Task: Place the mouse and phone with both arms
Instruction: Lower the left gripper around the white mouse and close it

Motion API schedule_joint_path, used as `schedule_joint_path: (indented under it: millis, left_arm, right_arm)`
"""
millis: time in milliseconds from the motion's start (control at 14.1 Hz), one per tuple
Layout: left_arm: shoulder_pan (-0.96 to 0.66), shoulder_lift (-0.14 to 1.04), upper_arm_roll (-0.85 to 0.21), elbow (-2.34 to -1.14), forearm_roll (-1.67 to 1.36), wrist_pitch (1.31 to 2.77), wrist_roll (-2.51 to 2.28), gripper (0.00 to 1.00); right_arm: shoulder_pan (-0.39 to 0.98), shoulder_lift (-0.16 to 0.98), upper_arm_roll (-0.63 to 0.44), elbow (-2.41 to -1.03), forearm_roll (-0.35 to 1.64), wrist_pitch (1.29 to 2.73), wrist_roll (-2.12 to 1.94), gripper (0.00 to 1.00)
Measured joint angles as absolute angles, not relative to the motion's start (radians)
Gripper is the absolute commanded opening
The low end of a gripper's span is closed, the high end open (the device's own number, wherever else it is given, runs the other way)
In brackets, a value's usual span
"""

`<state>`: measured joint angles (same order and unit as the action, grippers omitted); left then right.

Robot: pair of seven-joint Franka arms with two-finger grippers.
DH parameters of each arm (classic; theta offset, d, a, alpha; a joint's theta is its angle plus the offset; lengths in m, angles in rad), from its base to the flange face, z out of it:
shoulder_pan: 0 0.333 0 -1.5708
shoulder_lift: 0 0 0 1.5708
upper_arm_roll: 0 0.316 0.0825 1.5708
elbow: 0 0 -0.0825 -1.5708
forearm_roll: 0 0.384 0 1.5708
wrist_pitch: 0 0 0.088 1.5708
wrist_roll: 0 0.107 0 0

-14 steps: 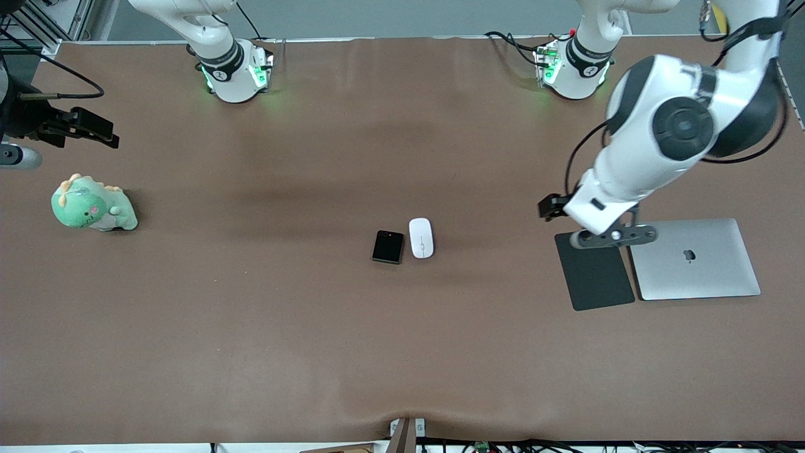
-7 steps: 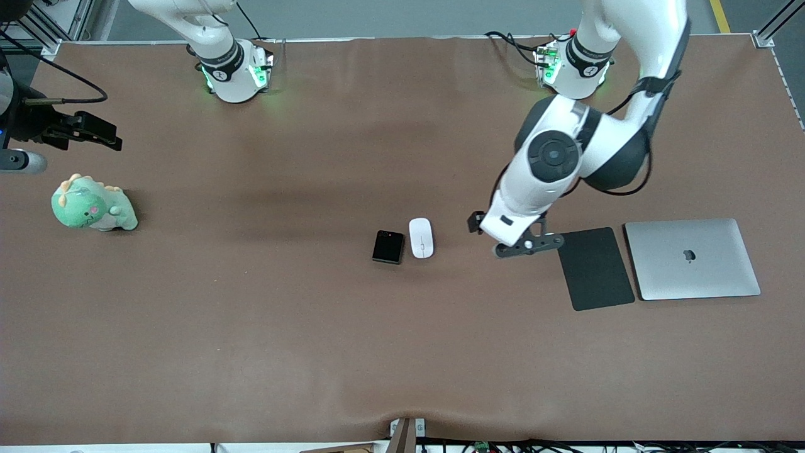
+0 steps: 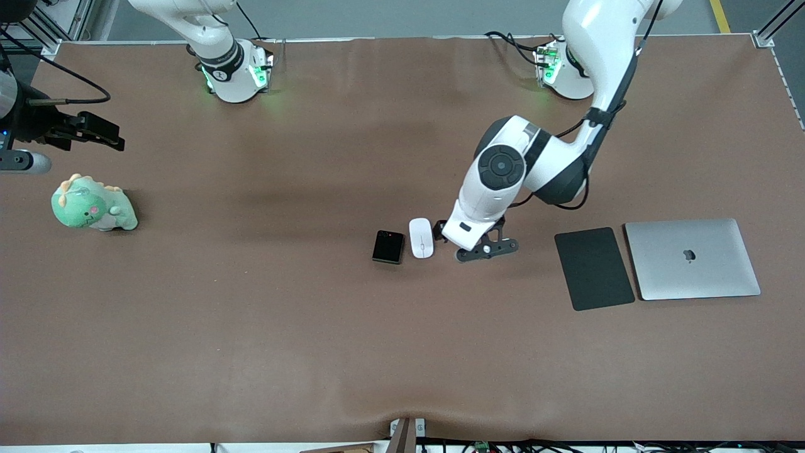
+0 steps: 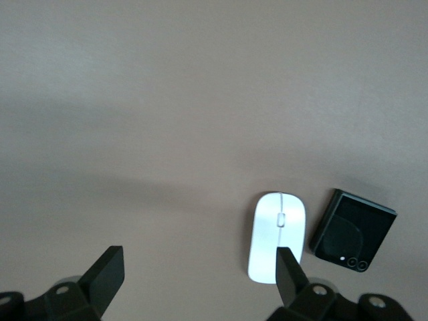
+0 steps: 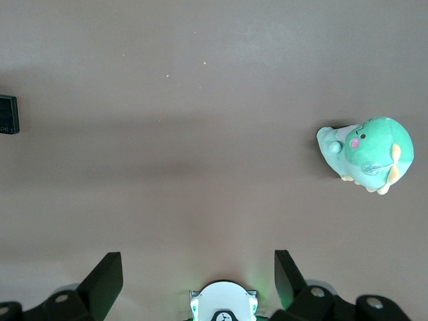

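Mouse and phone lie side by side at mid-table, nearly touching, phone toward the right arm's end. Left gripper hangs well above bare table just beside the mouse, fingers spread, holding nothing. Right gripper waits, spread and empty, near a green plush toy.

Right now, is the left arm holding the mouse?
No. In the left wrist view the left gripper has open, empty jaws, and the mouse lies on the table beside the phone.
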<state>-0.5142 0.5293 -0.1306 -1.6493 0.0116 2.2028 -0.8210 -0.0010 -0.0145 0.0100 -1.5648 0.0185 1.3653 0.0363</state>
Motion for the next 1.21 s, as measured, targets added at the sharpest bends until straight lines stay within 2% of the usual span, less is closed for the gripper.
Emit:
schedule_joint_path:
  millis: [498, 925, 1209]
  left_arm:
    - [-0.58, 0.658, -0.13, -1.607, 0.012, 2.297, -0.869, 1.0]
    - [-0.593, 0.716, -0.13, -1.586, 0.012, 2.346, -0.869, 1.0]
    - [-0.616, 0.763, -0.129, -1.551, 0.012, 2.358, -0.881, 0.94]
  right_arm:
    - [0.002, -0.013, 0.014, -1.566, 0.019, 1.365, 0.036, 1.0]
    - [0.017, -0.013, 0.017, -1.566, 0.019, 1.367, 0.036, 1.0]
    - [0.015, -0.013, 0.014, -1.566, 0.019, 1.367, 0.036, 1.0]
